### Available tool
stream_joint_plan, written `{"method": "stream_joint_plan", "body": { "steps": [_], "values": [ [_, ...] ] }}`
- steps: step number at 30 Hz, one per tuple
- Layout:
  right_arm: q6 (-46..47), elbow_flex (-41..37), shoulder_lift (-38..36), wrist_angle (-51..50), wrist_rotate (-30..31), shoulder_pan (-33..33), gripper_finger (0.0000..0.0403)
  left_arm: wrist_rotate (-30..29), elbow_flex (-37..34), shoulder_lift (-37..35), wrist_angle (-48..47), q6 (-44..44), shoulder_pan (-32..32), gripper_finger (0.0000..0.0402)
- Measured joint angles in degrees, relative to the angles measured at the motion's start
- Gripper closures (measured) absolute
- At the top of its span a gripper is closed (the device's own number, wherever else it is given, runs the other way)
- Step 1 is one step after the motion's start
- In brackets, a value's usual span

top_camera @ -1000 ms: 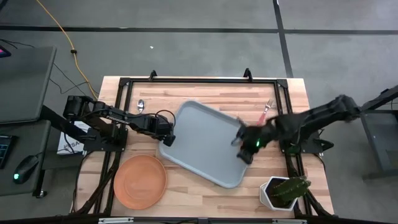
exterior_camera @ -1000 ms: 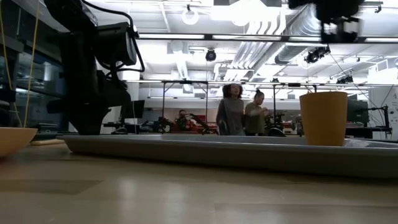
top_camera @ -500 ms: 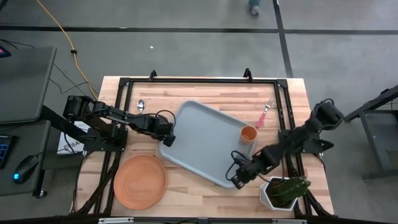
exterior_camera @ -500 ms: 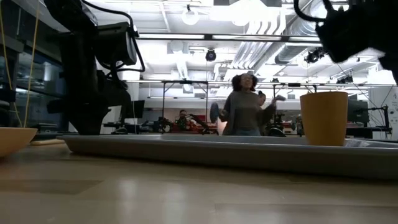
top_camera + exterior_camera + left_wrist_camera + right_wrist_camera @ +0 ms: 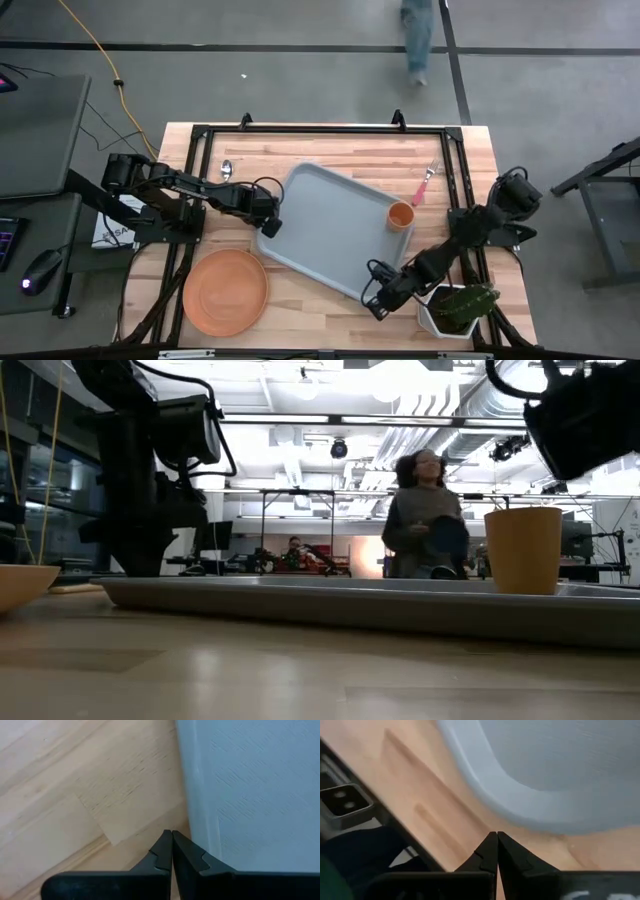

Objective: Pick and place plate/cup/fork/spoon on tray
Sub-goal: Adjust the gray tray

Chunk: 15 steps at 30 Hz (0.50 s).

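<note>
Right gripper (image 5: 378,303) pulling back from cup (image 5: 400,215), fingers together, empty, now hanging off tray (image 5: 320,215) near corner. Cup standing on tray, well ahead of it. Left gripper (image 5: 268,226) resting closed at tray's opposite edge. Plate (image 5: 226,291), fork (image 5: 426,181), spoon (image 5: 226,169) waiting on table.

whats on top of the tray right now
Only the cup stands on the tray, upright near its right edge. The plate, fork and spoon lie on the table. The cup's inside is visible.
</note>
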Motion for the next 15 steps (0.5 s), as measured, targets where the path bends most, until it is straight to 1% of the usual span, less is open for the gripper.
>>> {"method": "stream_joint_plan", "body": {
  "steps": [3, 7, 15],
  "values": [
    [0.0, 0.0, 1.6, 0.7, 0.0, 0.0, 0.0403, 1.5, 0.4, 0.0, -0.3, 1.4, 0.0, 0.0401],
    [0.0, 0.0, 2.0, 0.3, 0.0, 0.1, 0.0403, 4.3, 1.1, 0.1, -0.5, 2.3, -0.1, 0.0401],
    [-0.5, 0.0, 1.9, -2.7, 0.8, 0.0, 0.0403, 5.3, 2.2, 0.1, -0.3, 2.3, -0.1, 0.0401]
  ]
}}
